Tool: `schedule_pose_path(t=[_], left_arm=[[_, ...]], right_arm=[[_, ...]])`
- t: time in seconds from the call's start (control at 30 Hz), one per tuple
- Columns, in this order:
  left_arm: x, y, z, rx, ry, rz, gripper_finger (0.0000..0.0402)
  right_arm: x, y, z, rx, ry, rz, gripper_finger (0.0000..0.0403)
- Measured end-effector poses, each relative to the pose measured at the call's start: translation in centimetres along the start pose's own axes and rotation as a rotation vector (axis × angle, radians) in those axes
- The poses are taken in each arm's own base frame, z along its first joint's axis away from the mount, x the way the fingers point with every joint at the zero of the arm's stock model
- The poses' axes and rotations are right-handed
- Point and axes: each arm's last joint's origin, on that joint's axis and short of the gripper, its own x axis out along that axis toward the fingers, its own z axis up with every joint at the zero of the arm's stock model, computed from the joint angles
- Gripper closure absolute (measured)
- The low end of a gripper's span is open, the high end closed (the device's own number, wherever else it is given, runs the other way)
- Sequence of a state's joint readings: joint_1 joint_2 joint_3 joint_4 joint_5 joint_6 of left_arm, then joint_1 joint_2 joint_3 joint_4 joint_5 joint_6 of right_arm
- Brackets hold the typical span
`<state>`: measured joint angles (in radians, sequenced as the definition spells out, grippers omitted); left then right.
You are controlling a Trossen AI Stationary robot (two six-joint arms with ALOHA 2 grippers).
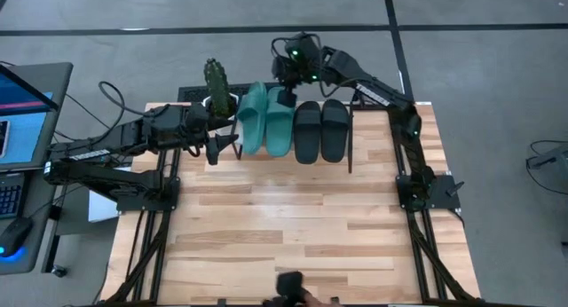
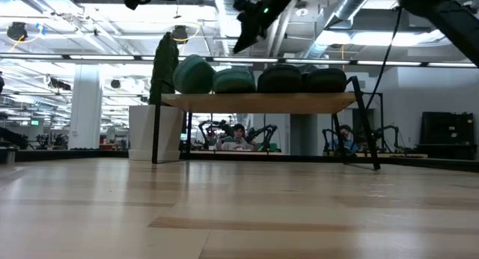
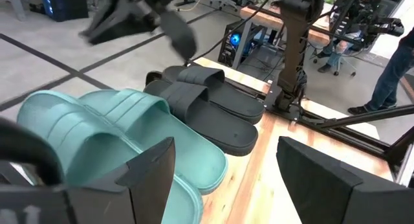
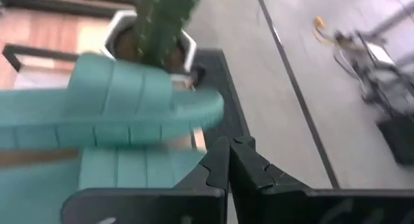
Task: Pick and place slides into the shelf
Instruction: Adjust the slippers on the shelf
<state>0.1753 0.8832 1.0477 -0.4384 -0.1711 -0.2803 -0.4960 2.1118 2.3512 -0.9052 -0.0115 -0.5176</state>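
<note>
The wooden table (image 1: 293,227), pale planks with visible grain, carries everything, and the shelf (image 2: 258,102) stands at its twelve o'clock edge: a light board on thin black legs. All four slides lie side by side on top of it, the two teal slides (image 1: 264,118) toward eleven o'clock and the two black slides (image 1: 321,129) toward one o'clock. From table height their rounded ends show in a row along the board, none hanging off. They look like soft moulded foam, matte, with a broad ribbed strap over an open toe.

A potted cactus (image 1: 216,79), ribbed and dark green in a white pot, stands just beside the teal pair at ten o'clock.

The right gripper (image 1: 287,83) hangs above the far end of the inner teal slide, at twelve o'clock, fingers closed together and empty. The left gripper (image 1: 216,145) waits high at the shelf's nine o'clock side, fingers spread apart and holding nothing.

By my reading the placing is done and the step in hand is moving the right gripper over to the black slides. To do it well, the right arm should rise straight up before swinging across, so it does not catch the strap or nudge the cactus. The left arm should stay clear of the shelf.
</note>
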Motion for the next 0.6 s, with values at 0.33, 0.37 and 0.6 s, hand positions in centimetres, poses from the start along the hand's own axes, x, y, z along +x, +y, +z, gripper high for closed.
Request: schedule_pose_path(t=[0.33,0.37,0.6], left_arm=[[0.0,0.2,-0.7,0.155,0.071,0.012,0.0145],[0.0,0.2,-0.8,0.177,0.081,0.01,0.0145],[-1.0,0.3,-0.6,0.284,0.059,0.002,0.0145]], right_arm=[[-7.5,4.4,-0.5,0.181,0.326,0.04,0.0359],[-7.7,5.0,-0.6,0.182,0.364,0.051,0.0348],[-6.8,7.7,-1.6,0.107,0.566,0.091,0.0277]])
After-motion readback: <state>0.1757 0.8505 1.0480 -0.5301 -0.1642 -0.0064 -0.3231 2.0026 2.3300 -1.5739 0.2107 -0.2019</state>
